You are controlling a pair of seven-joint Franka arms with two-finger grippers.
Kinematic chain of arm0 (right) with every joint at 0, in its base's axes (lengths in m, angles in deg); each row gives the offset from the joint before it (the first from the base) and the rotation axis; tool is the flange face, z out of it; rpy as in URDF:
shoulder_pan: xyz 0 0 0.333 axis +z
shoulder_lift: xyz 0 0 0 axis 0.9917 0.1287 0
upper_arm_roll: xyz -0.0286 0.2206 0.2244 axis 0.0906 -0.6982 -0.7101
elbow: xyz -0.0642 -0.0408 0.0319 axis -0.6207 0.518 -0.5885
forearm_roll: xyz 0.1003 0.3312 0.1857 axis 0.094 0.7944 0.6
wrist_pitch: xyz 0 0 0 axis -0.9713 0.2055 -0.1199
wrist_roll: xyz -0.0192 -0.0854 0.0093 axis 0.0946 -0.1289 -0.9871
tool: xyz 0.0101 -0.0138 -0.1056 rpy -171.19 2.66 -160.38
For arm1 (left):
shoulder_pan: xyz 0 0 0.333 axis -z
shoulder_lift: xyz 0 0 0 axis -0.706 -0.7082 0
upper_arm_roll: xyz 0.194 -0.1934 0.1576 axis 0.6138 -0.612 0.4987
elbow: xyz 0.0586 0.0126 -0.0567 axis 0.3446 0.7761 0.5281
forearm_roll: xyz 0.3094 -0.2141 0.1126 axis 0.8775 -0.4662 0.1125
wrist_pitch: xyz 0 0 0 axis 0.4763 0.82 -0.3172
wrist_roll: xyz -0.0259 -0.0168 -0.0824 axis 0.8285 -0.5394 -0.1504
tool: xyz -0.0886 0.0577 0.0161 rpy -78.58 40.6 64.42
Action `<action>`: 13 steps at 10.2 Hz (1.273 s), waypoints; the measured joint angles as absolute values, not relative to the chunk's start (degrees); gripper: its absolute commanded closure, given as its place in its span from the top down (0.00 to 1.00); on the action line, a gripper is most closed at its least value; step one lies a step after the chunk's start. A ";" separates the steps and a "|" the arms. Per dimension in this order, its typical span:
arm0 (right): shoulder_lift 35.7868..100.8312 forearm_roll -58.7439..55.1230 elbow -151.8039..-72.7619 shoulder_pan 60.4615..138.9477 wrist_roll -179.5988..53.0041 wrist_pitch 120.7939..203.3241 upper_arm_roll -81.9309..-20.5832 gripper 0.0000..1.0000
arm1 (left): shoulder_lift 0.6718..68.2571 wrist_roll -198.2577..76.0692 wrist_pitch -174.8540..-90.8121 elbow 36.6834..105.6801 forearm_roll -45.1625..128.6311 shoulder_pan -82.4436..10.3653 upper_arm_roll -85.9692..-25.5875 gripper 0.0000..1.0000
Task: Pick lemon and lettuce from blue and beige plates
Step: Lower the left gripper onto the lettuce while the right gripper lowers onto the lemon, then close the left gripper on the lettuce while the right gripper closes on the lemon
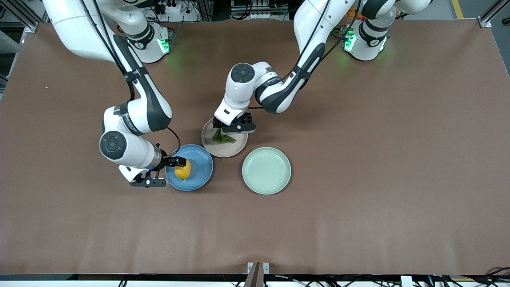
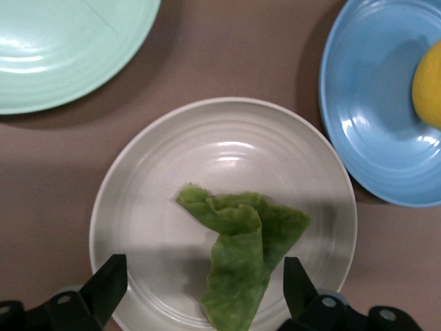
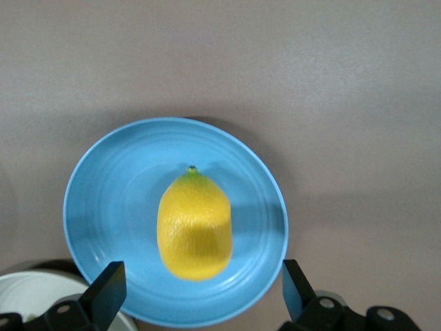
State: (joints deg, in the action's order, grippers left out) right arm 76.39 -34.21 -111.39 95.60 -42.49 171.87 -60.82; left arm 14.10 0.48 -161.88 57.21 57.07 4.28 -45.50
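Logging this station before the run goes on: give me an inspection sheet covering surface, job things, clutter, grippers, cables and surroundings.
Surface: brown matte table, flat, faint creases.
Job things: oval yellow lemon lies on the round blue plate; folded green lettuce leaf lies on the round beige plate, which sits beside the blue one, farther from the front camera.
Clutter: round mint-green plate, nothing on it.
Grippers: right gripper open over the lemon; left gripper open, straddling the lettuce; neither holds anything.
Cables: black leads run along both arms.
Surroundings: metal frame rails and wiring past the table edges.
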 measured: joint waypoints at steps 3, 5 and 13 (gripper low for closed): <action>79.27 -34.21 -111.49 96.80 -42.49 175.64 -60.83 1.00 | 12.01 0.61 -165.92 57.16 57.34 7.80 -41.82 1.00; 80.21 -34.21 -111.50 97.23 -42.49 176.93 -60.81 1.00 | 10.58 0.63 -168.83 57.09 57.34 9.00 -40.46 1.00; 82.11 -34.29 -111.87 97.36 -42.57 179.52 -60.81 0.96 | 9.13 0.64 -172.79 55.57 57.35 9.72 -38.61 1.00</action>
State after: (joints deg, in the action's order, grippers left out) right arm 82.11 -34.29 -111.87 97.36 -42.57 179.52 -60.81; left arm 9.13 0.64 -172.79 55.57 57.35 9.72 -38.61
